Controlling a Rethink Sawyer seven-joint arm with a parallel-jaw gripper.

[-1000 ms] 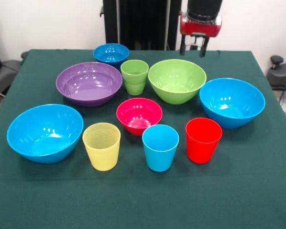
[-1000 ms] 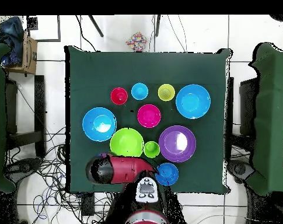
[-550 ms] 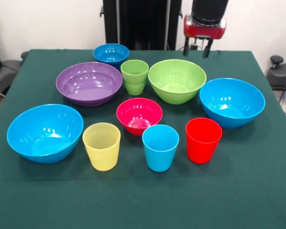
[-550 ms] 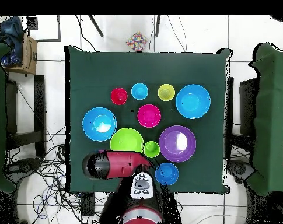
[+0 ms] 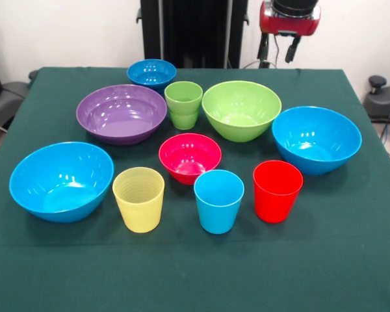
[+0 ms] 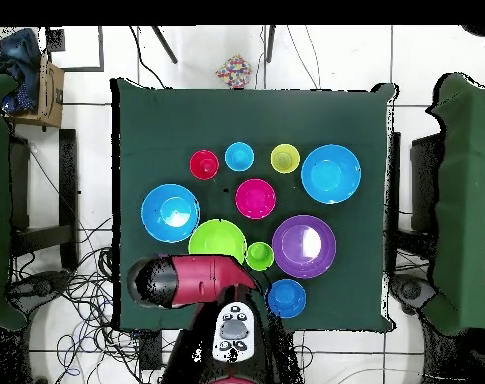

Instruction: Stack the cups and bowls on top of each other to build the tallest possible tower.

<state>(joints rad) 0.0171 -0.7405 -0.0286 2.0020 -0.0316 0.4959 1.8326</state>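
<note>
A table (image 5: pixel 351 260) draped in dark green cloth is carrying ten glossy plastic pieces, all sitting upright and apart from one another, none stacked. The gripper (image 5: pixel 277 49) is hanging above its far edge. Nearest below the gripper are sitting a large lime-green bowl (image 5: pixel 241 110) and a large light blue bowl (image 5: pixel 316 138). Farther from it are standing a green cup (image 5: pixel 183 104), a small dark blue bowl (image 5: pixel 151 73), a wide purple bowl (image 5: pixel 121 113) and a small pink-red bowl (image 5: pixel 190 156). Farthest from it are resting a red cup (image 5: pixel 277 190), a light blue cup (image 5: pixel 218 200), a ribbed pale yellow cup (image 5: pixel 138 198) and a second large light blue bowl (image 5: pixel 61 180).

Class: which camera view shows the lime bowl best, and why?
The front view: the lime bowl shows whole, rim, inside and outer wall. In the overhead view the arm covers part of its rim.
</note>
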